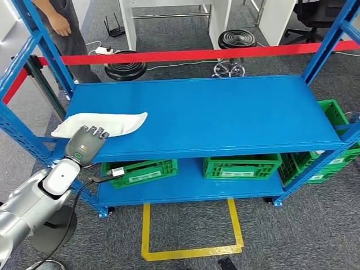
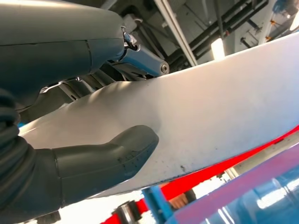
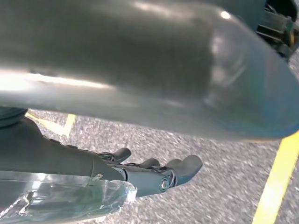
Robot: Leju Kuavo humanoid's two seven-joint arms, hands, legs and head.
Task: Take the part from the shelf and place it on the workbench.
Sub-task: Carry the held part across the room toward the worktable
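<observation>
On the upper blue shelf [image 1: 203, 115], near its left end, I see the white part [image 1: 102, 124], a long flat piece tapering to a point toward the shelf's middle. My left hand [image 1: 86, 144] reaches in from the front edge and is on it: the head view shows its fingers [image 1: 95, 132] over the near edge, and the left wrist view shows the thick grey thumb [image 2: 116, 154] pressed against one face of the part [image 2: 211, 107] with darker fingers on the other, so the hand is grasping the part. My right hand [image 3: 155, 175] hangs over the grey carpet floor [image 3: 211, 154] beside a yellow floor line [image 3: 278, 182], fingers loosely extended and holding nothing. Green crates [image 1: 242, 166] sit on the lower shelf. A person [image 1: 63, 25] stands behind the rack's left corner.
</observation>
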